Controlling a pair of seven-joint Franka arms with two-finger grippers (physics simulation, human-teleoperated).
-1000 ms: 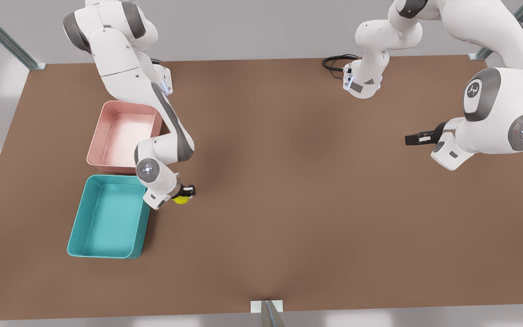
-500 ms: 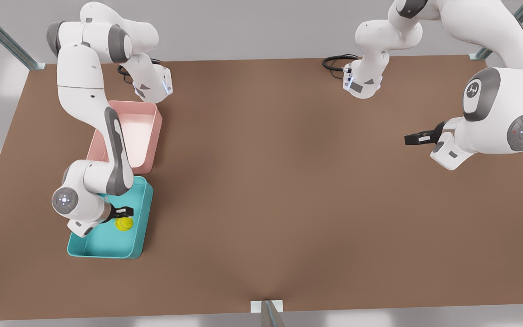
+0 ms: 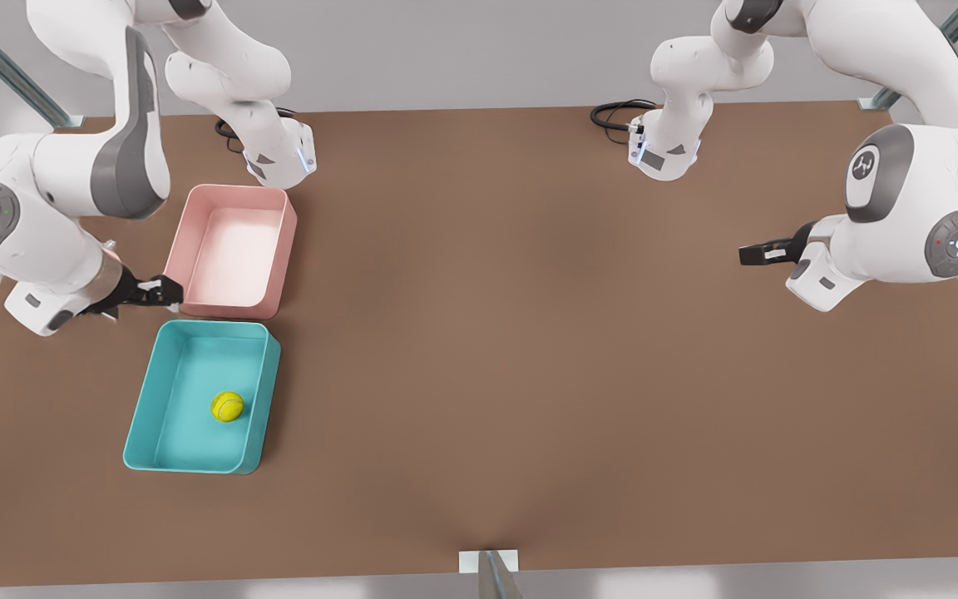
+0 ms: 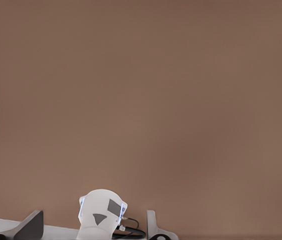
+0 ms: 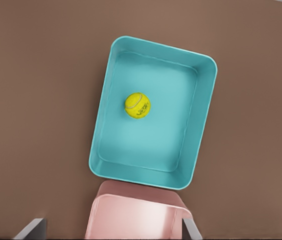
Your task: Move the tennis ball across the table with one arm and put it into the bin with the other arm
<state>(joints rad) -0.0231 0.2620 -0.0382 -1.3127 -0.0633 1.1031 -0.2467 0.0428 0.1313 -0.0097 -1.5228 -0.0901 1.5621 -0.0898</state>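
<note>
Two arms stand over the brown tabletop (image 3: 529,333), and the larger change belongs to the one at the front view's left, the right arm: it has swung up and away from the teal bin (image 3: 142,416) and now hangs beside the pink tub (image 3: 234,193). Its right pincer (image 3: 165,291) sits just off the near corner of that tub, empty; its fingertips (image 5: 31,230) frame the wrist view's edges wide apart, so I read it as released. The left arm waits at the front view's right, its left pincer (image 3: 747,254) well apart from everything, its fingers (image 4: 31,225) likewise spread and holding nothing. The tennis ball (image 3: 228,407) lies free on the bin floor, touching no wall. Half a second ago the pincer hovered right over the ball inside the bin; a second ago it carried the ball just outside the rim. By my judgement the task is done
</note>
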